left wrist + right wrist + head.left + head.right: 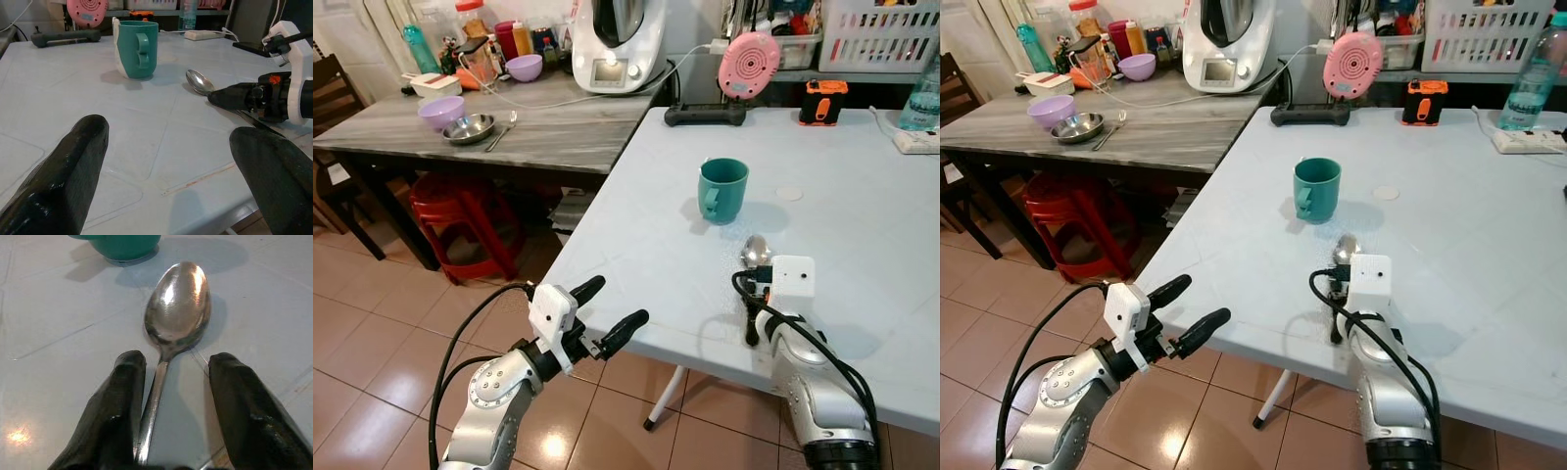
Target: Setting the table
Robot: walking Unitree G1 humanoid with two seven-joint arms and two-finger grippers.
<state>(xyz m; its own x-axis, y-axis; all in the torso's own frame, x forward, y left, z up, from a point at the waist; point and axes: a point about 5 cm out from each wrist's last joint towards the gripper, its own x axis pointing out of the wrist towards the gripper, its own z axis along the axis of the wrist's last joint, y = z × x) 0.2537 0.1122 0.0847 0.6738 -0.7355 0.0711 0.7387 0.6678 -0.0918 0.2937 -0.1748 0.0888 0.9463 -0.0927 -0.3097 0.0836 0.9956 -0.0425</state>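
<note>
A metal spoon (178, 303) lies on the white table (862, 245), its bowl pointing at a teal mug (722, 190) that stands upright a little farther in. My right gripper (178, 360) is low over the spoon's handle, open, with one finger on each side of it; the handle runs close along one finger (124, 396). My left gripper (619, 302) hovers open and empty just off the table's near left edge, above the floor. The left wrist view looks across the tabletop at the mug (138, 48), the spoon (198, 81) and the right gripper.
A grey-topped table (558, 137) on the left holds bowls, a spoon and a white kitchen machine (617, 39). Under it stands a red stool (460, 211). At the white table's far edge are a pink round device (749, 64), an orange gadget (824, 98) and a power strip (915, 142).
</note>
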